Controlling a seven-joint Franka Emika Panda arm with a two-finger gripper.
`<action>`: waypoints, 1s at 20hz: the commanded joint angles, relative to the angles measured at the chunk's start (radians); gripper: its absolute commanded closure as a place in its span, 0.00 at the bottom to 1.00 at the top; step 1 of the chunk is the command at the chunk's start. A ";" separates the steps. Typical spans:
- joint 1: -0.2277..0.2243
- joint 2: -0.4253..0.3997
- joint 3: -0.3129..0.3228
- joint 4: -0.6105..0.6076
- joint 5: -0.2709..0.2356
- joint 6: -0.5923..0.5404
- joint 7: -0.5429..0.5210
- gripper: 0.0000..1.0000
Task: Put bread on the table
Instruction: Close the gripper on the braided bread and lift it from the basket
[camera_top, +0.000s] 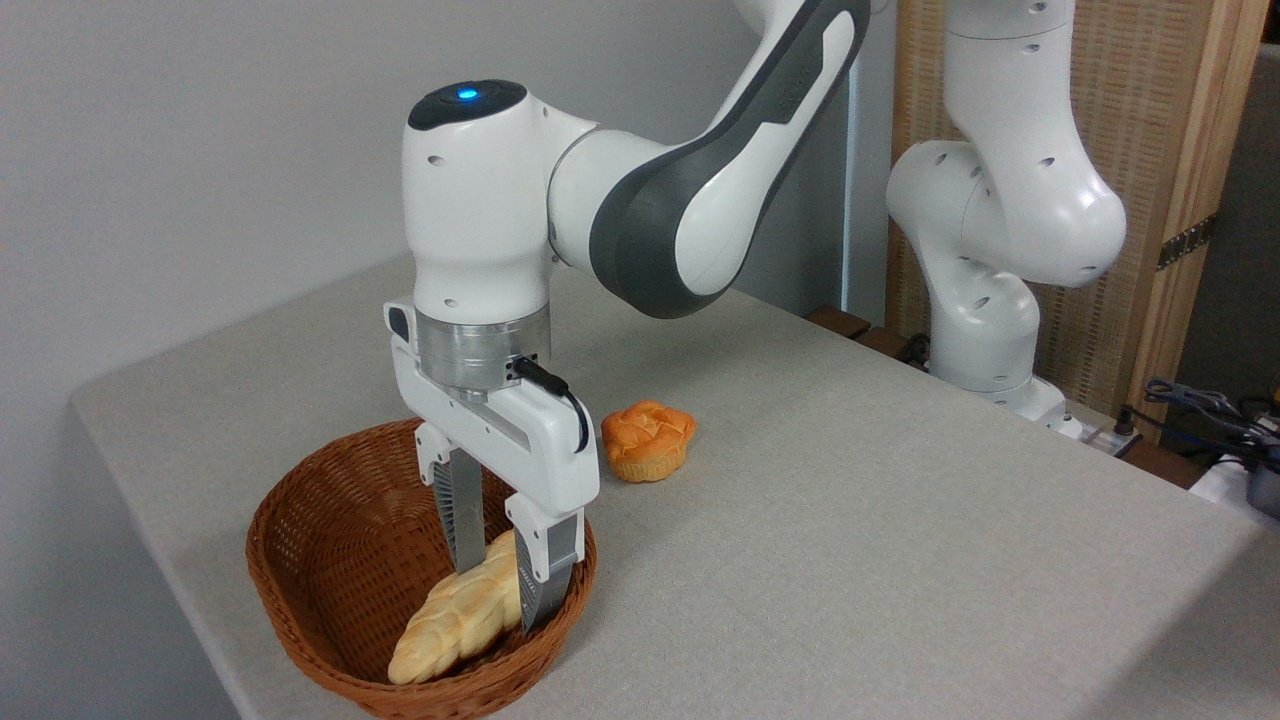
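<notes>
The bread (448, 627), a pale golden braided loaf, lies slanted in the brown wicker basket (262, 545) at the front left of the table (860, 530). My gripper (500, 598) reaches down into the basket, with its two fingers open around the loaf's upper right end. The loaf's lower tip points toward the basket's front rim, and a dark shadow shows under its middle. The right finger hides the upper tip of the loaf.
A small round orange bun (648, 438) sits on the cloth just right of the basket. The arm's white base (985, 330) stands at the back right edge, with cables (1200, 405) and a wooden screen behind it.
</notes>
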 joint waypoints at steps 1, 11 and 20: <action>-0.002 0.012 -0.019 -0.012 -0.018 0.021 -0.011 0.17; -0.002 0.015 -0.022 -0.011 -0.018 0.021 -0.009 0.66; -0.002 0.023 -0.022 -0.011 -0.016 0.021 -0.006 0.85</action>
